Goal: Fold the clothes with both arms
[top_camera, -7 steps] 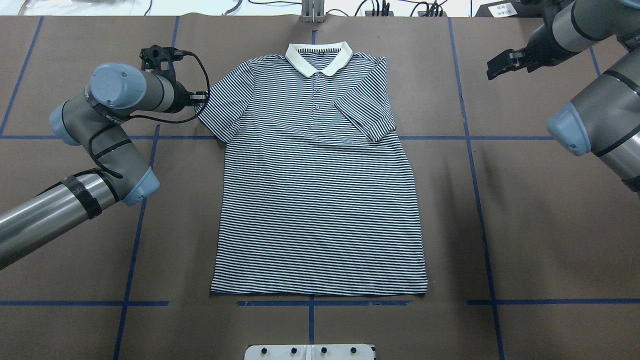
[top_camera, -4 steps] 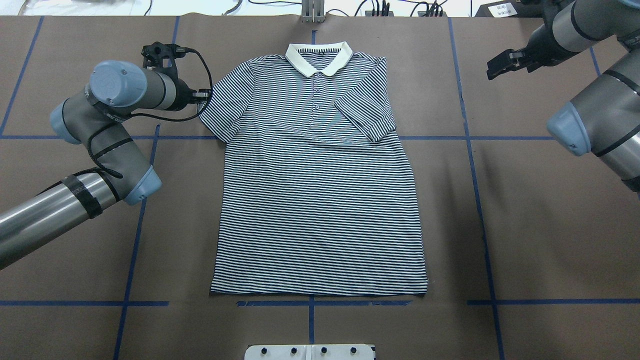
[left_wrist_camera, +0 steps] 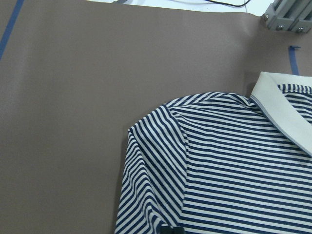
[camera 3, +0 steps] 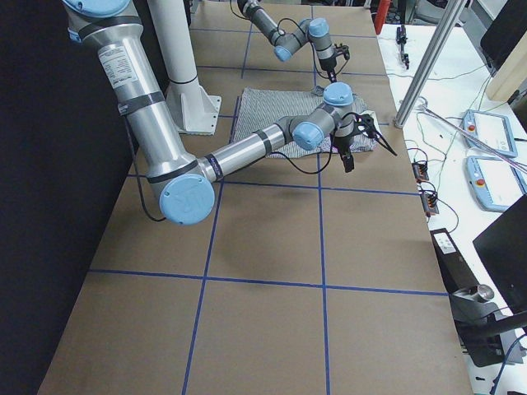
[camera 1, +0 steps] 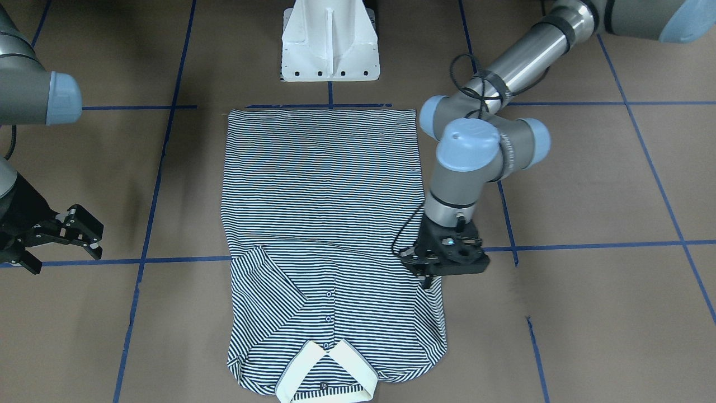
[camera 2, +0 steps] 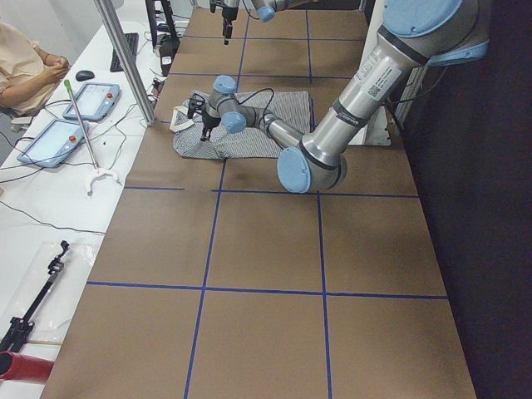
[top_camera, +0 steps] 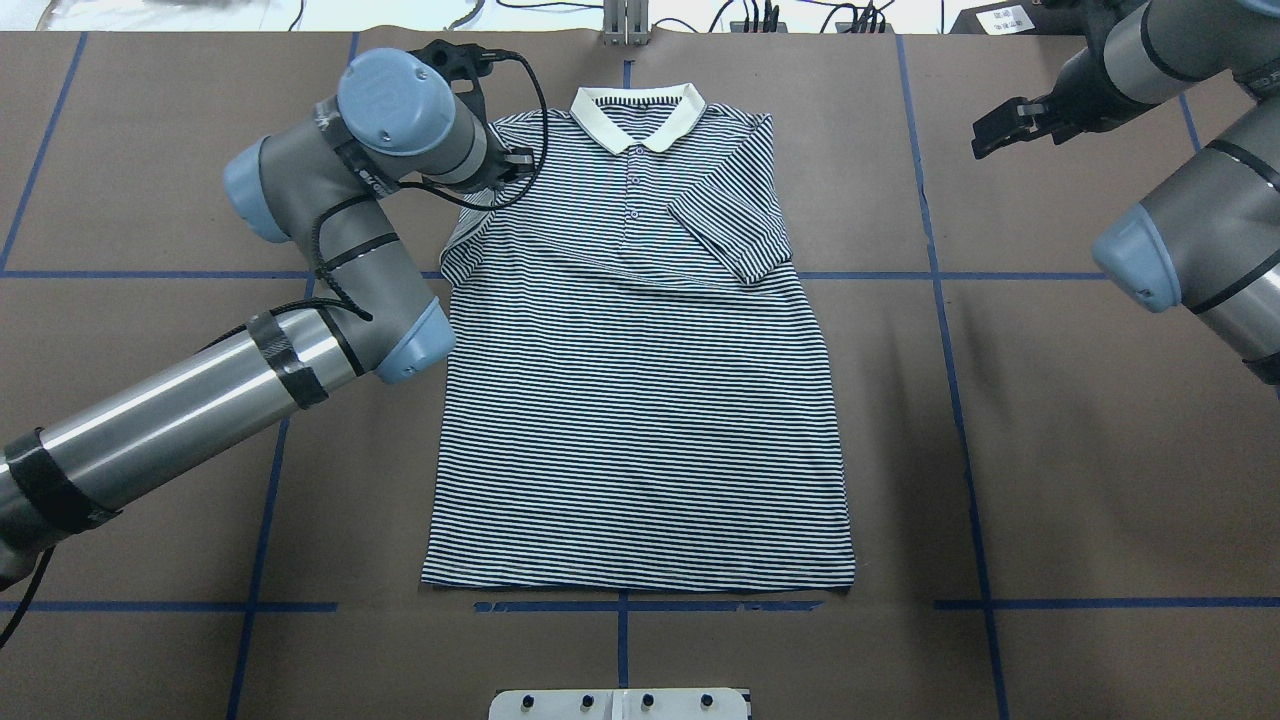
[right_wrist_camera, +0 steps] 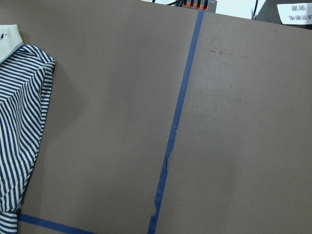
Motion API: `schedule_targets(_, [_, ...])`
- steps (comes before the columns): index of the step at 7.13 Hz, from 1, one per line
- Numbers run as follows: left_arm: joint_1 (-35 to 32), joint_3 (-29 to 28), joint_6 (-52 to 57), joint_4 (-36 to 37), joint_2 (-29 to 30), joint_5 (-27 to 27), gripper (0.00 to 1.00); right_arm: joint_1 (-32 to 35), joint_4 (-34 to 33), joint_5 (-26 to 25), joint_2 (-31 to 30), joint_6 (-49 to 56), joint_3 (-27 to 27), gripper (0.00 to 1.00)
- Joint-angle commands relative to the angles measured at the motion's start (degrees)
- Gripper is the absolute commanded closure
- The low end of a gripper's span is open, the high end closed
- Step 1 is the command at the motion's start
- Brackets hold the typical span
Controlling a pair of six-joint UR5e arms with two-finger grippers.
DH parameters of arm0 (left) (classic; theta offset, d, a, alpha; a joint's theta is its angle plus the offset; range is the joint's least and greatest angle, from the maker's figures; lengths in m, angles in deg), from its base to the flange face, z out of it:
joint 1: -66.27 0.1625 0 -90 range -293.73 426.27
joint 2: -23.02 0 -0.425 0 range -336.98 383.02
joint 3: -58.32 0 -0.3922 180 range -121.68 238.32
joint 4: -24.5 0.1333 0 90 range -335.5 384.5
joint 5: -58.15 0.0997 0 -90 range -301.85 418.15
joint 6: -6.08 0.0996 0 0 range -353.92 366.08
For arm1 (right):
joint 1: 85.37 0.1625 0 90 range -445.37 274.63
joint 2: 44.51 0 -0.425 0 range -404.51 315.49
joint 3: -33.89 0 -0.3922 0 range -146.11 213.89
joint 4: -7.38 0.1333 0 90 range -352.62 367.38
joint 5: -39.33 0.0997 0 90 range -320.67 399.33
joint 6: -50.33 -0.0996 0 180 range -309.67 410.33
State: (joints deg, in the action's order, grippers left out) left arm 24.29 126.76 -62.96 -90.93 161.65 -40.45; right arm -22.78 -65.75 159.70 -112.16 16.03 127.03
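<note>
The striped polo shirt [top_camera: 640, 400] lies flat, front up, with its cream collar [top_camera: 638, 115] at the far edge. The sleeve on the robot's right side [top_camera: 730, 230] is folded in over the chest. My left gripper [camera 1: 427, 275] is shut on the other sleeve [left_wrist_camera: 146, 185] and holds it drawn in over the shirt's shoulder edge. In the overhead view the wrist hides that gripper. My right gripper [top_camera: 990, 135] is open and empty, above bare table to the right of the shirt. It also shows in the front-facing view [camera 1: 86, 238].
The white pedestal base [camera 1: 330, 42] stands at the near edge by the shirt's hem. Blue tape lines [top_camera: 940, 300] grid the brown table. A metal post [top_camera: 625, 25] and cables sit at the far edge. An operator [camera 2: 25, 66] sits at the side bench.
My left arm has swung right and toward the far edge, drawing the sleeve inward from its spread-out position. My right gripper has barely moved.
</note>
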Motion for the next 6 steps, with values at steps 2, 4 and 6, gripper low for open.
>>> schedule_targets(2, [1.81,-4.28,0.02,0.47,4.54,0.96,0.16,-0.01,0.00,-0.22,0.06,-0.07,0.19,0.00])
schedule_targets(4, [1.81,-2.36,1.71,0.81,4.72,0.52,0.00,-0.44,0.00,-0.23,0.41,-1.20,1.15,0.00])
schedule_targets(6, [1.81,4.47,4.25,1.34,0.88,-2.64,0.00,-5.07,0.00,-0.66,0.06,-11.34,6.67,0.00])
